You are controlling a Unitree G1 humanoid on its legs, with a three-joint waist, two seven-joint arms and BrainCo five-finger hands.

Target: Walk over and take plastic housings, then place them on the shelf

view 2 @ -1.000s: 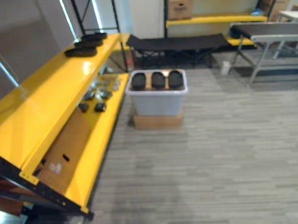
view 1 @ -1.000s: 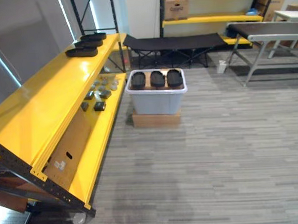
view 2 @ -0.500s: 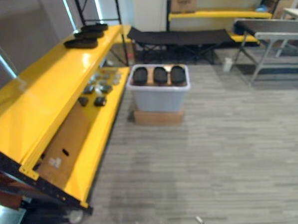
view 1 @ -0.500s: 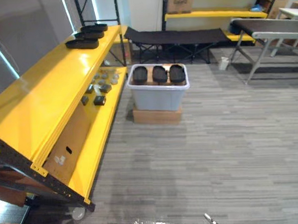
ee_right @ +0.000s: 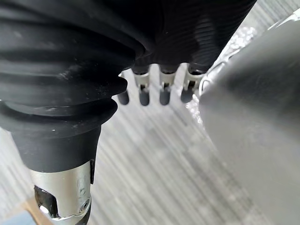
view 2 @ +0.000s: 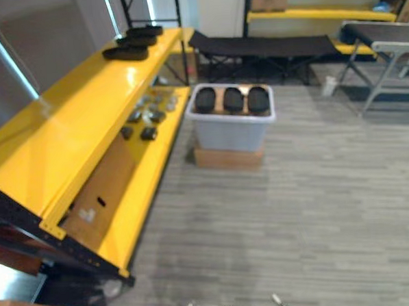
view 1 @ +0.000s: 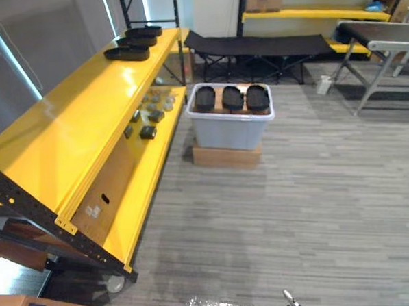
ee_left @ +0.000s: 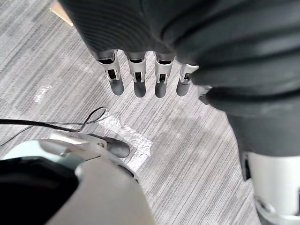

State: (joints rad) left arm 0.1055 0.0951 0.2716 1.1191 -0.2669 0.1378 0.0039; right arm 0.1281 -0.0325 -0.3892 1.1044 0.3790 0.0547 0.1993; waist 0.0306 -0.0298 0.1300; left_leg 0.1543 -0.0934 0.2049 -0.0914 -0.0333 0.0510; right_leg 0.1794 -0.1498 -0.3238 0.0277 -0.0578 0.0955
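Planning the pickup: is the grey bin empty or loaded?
Loaded: three black housings lie side by side across the top of the grey bin.

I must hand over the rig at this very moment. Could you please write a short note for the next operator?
Left robot hand: open, empty, hanging above the floor.
Right robot hand: open, empty as well.
Three black housings lie in the grey bin on the floor ahead. Three shelved housings lie at the far end of the yellow shelf, top level.
Done: nothing picked up at present.
Left: walk to the bin, take the housings, place them on the shelf.
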